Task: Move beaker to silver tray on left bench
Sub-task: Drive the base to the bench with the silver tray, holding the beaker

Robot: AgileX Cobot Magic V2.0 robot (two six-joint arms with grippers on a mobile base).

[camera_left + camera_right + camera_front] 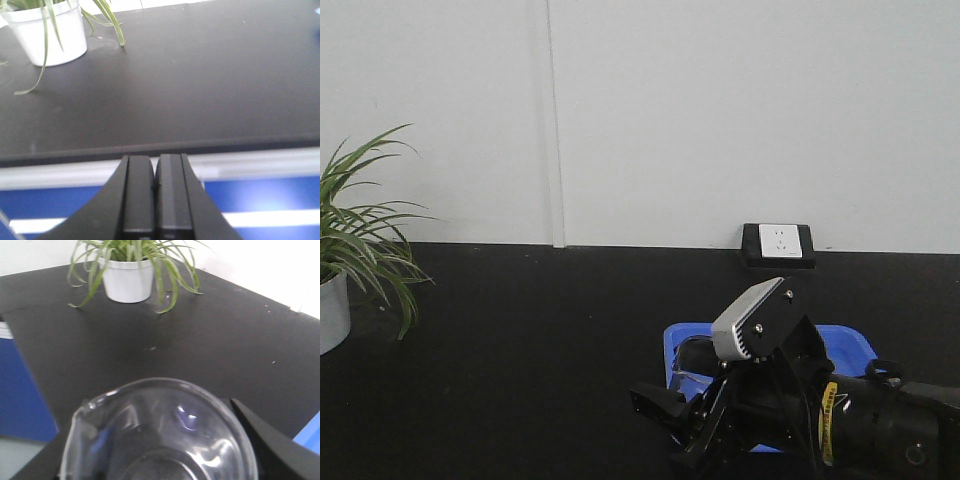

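The clear glass beaker (pixel 160 435) is empty and sits between my right gripper's (pixel 160 445) black fingers (pixel 250 425), seen from above its flared rim. In the front view the right gripper (pixel 665 410) holds the beaker (pixel 685 382) well above the black bench (pixel 520 330), at the left edge of a bright blue tray (pixel 845 345). My left gripper (pixel 154 165) is shut and empty, its fingers pressed together just in front of the bench's front edge (pixel 200 142). The silver tray is out of view.
A potted green plant in a white pot (pixel 330 310) stands at the bench's far left; it also shows in the left wrist view (pixel 50 30) and the right wrist view (pixel 127 282). A wall socket (pixel 778 243) sits at the back. A blue panel (pixel 280 195) lies below the bench edge.
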